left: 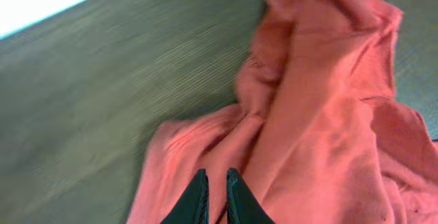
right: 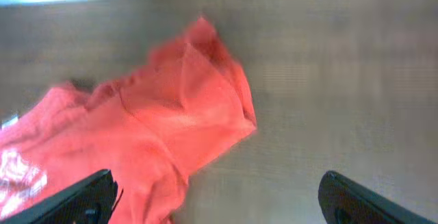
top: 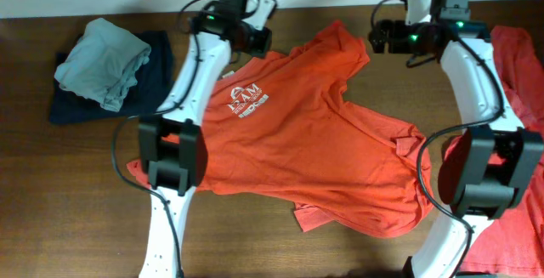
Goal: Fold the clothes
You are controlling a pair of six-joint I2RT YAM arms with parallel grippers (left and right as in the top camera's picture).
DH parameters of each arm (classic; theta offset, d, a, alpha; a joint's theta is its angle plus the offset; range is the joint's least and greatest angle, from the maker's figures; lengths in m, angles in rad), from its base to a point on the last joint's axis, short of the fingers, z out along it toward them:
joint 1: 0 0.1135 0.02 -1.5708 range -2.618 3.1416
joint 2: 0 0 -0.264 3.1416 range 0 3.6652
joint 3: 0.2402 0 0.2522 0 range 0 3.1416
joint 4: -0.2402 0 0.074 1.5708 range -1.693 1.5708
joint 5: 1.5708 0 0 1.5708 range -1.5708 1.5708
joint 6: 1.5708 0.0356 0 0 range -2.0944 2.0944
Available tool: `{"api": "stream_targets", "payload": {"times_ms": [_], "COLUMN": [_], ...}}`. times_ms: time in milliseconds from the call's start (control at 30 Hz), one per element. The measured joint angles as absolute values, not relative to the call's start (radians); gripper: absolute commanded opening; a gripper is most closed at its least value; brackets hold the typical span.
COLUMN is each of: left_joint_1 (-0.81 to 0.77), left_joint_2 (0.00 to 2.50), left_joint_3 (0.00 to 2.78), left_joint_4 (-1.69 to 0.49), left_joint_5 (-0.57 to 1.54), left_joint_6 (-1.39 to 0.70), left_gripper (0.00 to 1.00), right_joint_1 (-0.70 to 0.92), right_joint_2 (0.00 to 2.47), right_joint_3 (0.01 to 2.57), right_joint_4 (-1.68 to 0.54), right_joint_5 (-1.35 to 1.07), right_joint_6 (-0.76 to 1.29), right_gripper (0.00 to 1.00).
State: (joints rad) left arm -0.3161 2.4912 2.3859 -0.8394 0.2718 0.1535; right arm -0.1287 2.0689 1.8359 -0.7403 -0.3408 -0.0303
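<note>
Coral cotton, the orange T-shirt (top: 323,142) lies spread logo-up across the wooden table (top: 68,201). At its far edge the left gripper (left: 213,177) hovers above it with shut, empty jaws. The right gripper (right: 215,183) hangs wide apart over wood beside the sleeve, holding nothing.

1. Your second shirt (top: 520,57) runs off the overhead view's right edge, and the right arm (top: 476,82) hides part of it.
2. On the spread T-shirt (top: 340,150), the print under the chest logo's large letters is too small for you to read.
3. Both wrist views are blurred. The bottom edge cuts off the fingers of the left gripper (left: 217,176) and the right gripper (right: 217,183).
</note>
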Motion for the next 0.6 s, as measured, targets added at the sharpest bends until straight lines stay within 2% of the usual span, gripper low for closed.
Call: {"api": "stream_targets", "payload": {"times_ms": [100, 267, 600], "left_joint_1": [-0.346, -0.353, -0.348], "left_joint_2": [2.514, 2.559, 2.671], "left_joint_3": [2.386, 2.386, 2.386], "left_joint_4": [-0.782, -0.667, -0.624], "left_joint_5": [0.264, 0.224, 0.14], "left_joint_6": [0.19, 0.221, 0.255], "left_gripper": [0.2, 0.4, 0.43], "right_joint_1": [-0.145, -0.151, -0.151], "right_joint_2": [2.071, 2.072, 2.072], "right_joint_3": [1.832, 1.832, 1.832], "right_joint_4": [-0.836, -0.849, -0.85], "right_joint_5": [-0.34, -0.34, -0.34], "right_joint_6": [-0.03, -0.03, -0.03], "right_gripper": [0.99, 0.99, 0.99]}}
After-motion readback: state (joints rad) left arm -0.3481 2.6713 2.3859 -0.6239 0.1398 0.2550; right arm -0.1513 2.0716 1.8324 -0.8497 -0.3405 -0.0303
